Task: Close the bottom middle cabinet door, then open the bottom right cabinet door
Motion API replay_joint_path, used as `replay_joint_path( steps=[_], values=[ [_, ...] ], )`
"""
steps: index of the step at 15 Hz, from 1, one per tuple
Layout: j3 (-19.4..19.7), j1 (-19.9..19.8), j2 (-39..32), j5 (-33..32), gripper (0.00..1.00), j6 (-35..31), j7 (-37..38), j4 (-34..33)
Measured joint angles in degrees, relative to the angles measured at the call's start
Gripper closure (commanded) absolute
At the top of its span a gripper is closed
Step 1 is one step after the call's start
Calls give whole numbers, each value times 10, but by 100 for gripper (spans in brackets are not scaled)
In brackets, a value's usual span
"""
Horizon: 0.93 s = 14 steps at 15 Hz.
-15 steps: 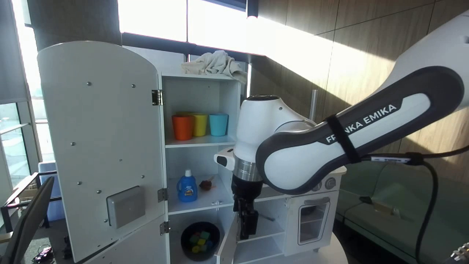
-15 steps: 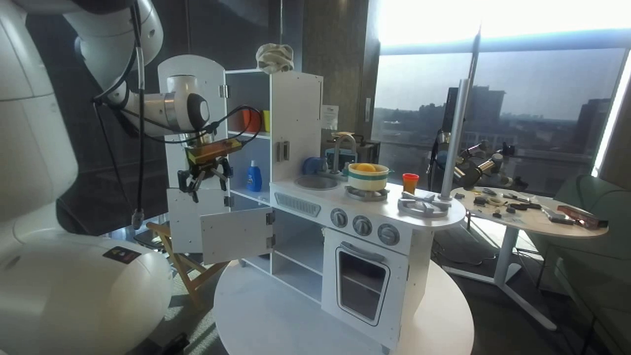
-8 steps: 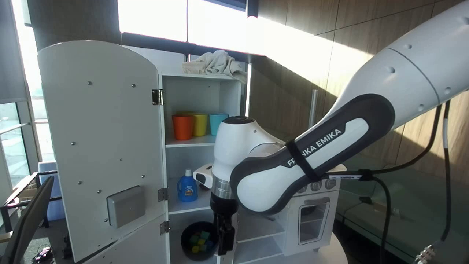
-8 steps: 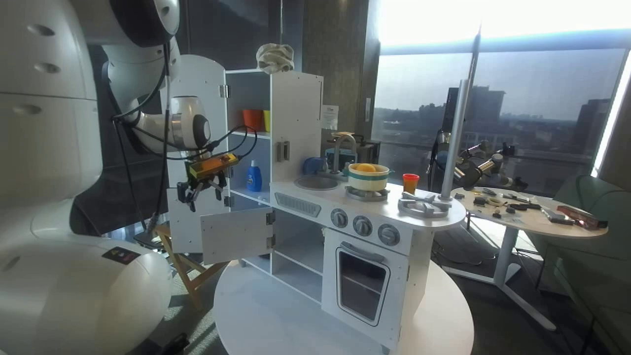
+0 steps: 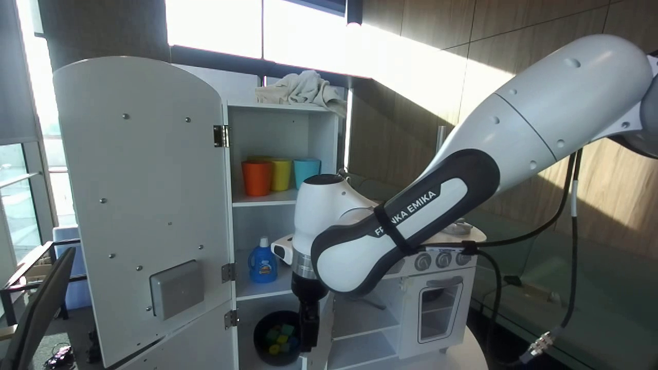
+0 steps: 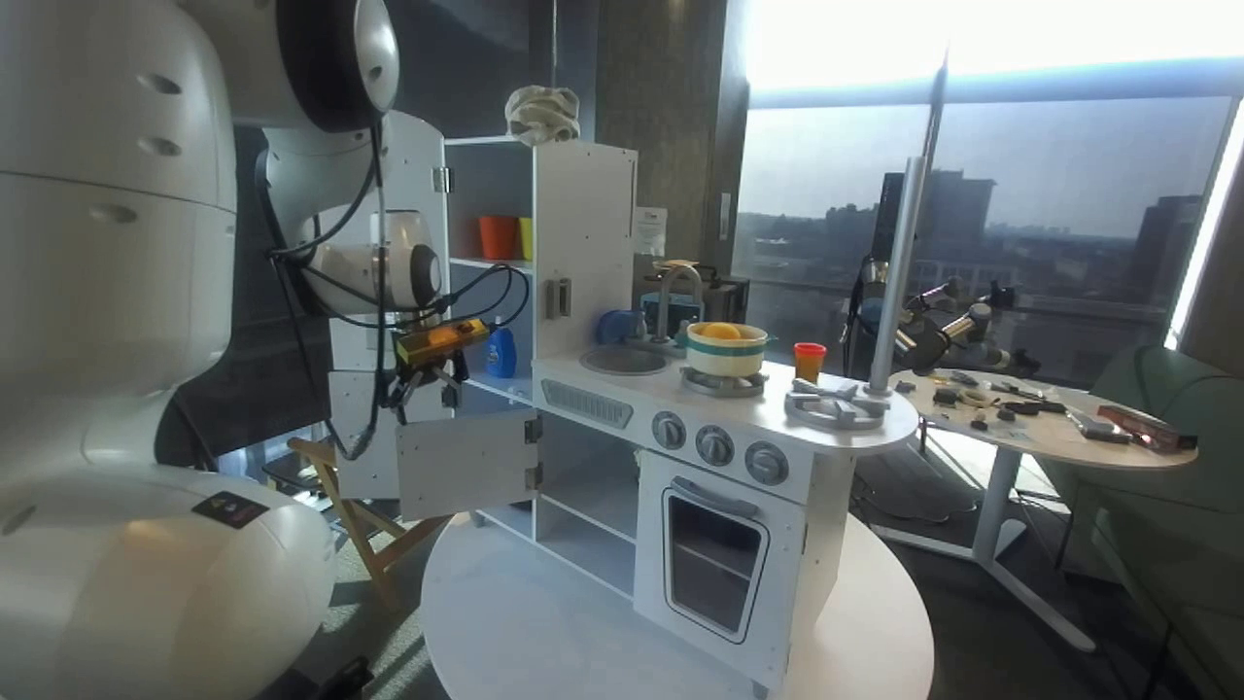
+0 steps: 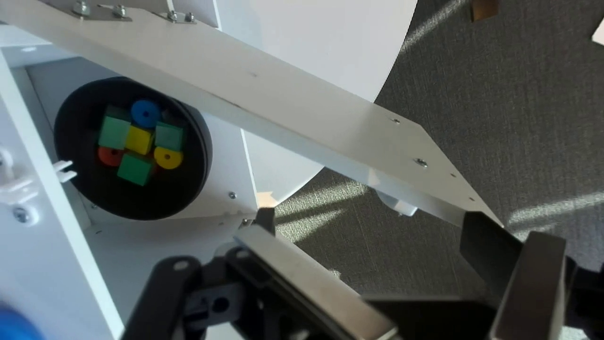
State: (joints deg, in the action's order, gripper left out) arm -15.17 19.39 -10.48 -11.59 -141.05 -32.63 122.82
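Now, the small plain door (image 6: 466, 467) stands swung out from the toy kitchen (image 6: 588, 224), and the pincer (image 7: 373, 226) hangs near its free end, mostly on the bowl (image 7: 160, 198) side, fingers (image 7: 316, 282) spread wide and pinching nothing. Touching the door? Can't tell from here. That ought to be the pushing side, so: sink a touch lower, lay a finger flat near the free edge, then sweep smoothly round the hinges (image 6: 534, 476), not straight in, easing off at the last. The windowed oven door (image 6: 714, 564) sits closed farther along; leave it for later.
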Motion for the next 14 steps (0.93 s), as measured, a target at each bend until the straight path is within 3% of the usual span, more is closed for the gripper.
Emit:
replay_joint_path(
  steps=[14],
  values=[
    [12,-55,24,-16,0,80,33,7]
  ],
)
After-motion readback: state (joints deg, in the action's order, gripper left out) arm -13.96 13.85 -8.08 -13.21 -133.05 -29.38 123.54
